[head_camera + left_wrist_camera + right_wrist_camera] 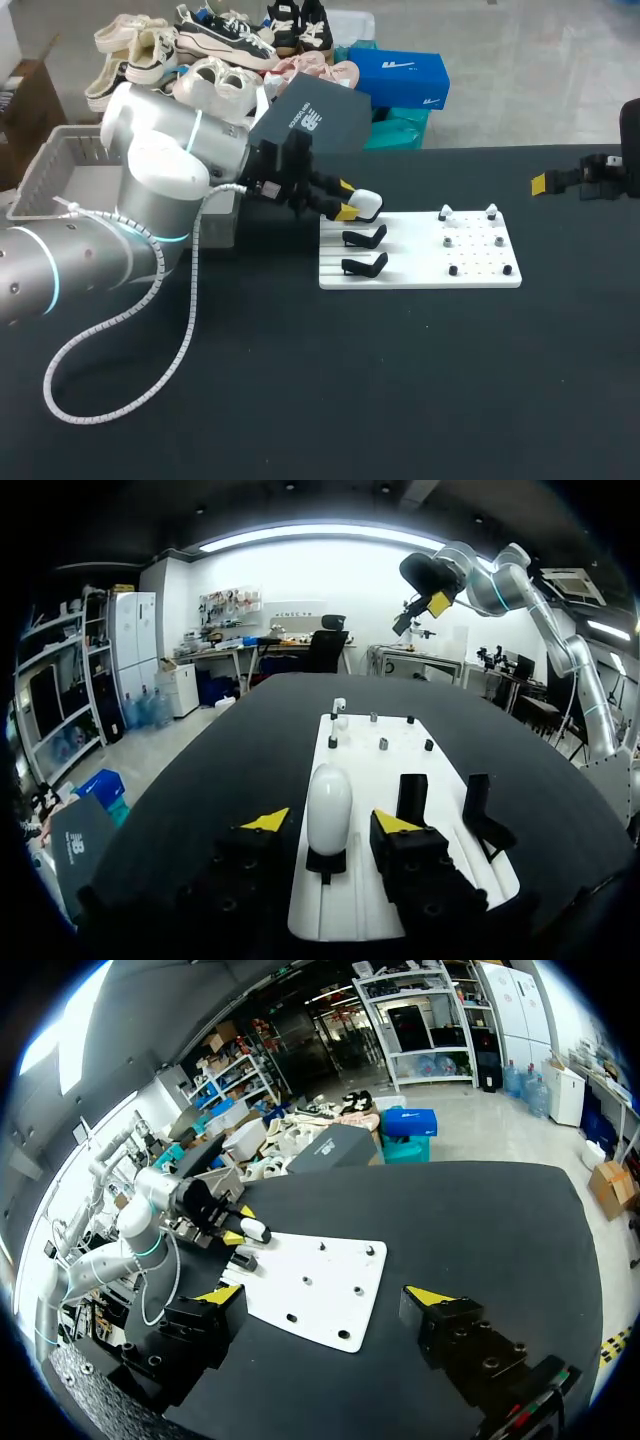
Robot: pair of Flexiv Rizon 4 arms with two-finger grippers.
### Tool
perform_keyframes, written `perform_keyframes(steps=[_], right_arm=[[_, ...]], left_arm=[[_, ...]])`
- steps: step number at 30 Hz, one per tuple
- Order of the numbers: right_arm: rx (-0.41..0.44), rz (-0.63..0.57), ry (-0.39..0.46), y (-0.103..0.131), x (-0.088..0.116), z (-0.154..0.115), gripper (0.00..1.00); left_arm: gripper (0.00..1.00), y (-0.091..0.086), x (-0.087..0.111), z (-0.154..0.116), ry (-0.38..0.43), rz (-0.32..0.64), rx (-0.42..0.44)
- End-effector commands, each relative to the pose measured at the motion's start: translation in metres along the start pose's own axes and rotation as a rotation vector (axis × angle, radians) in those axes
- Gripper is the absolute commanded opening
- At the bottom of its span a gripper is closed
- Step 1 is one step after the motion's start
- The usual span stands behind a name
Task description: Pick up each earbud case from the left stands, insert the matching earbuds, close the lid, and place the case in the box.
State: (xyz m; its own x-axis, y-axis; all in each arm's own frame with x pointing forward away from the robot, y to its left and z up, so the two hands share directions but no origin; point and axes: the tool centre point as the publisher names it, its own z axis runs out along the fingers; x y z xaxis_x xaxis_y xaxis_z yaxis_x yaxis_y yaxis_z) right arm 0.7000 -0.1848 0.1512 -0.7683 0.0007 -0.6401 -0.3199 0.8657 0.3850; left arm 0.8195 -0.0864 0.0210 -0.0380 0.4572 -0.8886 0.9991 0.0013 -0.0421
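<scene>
Now left hand (330,822), fingers (265,821) spread, flanks white earbud case (329,798)

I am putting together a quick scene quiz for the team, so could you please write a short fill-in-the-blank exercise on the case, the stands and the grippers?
1. The white earbud case sits upright on a black ____.
2. The left gripper has a finger on each side of the case, neither touching it, so it is ____.
3. On the white board, ____ stands are empty.
4. The ____ gripper hangs over the table, away from the board.

Missing words: stand; open; two; right.
</scene>
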Motion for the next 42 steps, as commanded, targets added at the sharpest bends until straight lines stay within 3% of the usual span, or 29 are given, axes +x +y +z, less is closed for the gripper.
perform_keyframes(steps=[1, 29, 32, 34, 38, 42], right_arm=[[-0.005, -0.001, 0.001, -0.001, 0.000, 0.001, 1.00], [-0.005, -0.001, 0.001, -0.001, 0.000, 0.001, 1.00], [-0.005, -0.001, 0.001, -0.001, 0.000, 0.001, 1.00], [-0.005, -0.001, 0.001, -0.001, 0.000, 0.001, 1.00], [-0.005, -0.001, 0.001, -0.001, 0.000, 0.001, 1.00], [-0.005, -0.001, 0.001, -0.001, 0.000, 0.001, 1.00]], left_arm=[[0.52, 0.005, 0.000, 0.002, -0.003, 0.003, 0.011], [0.42, 0.007, -0.002, 0.013, 0.003, 0.019, 0.011], [0.35, 0.008, -0.002, 0.015, 0.004, 0.019, 0.011], [0.15, 0.007, -0.001, 0.017, 0.006, 0.021, 0.011], [0.00, 0.008, 0.000, 0.017, 0.007, 0.019, 0.007], [0.00, 0.008, -0.002, 0.014, -0.010, 0.025, 0.001]])
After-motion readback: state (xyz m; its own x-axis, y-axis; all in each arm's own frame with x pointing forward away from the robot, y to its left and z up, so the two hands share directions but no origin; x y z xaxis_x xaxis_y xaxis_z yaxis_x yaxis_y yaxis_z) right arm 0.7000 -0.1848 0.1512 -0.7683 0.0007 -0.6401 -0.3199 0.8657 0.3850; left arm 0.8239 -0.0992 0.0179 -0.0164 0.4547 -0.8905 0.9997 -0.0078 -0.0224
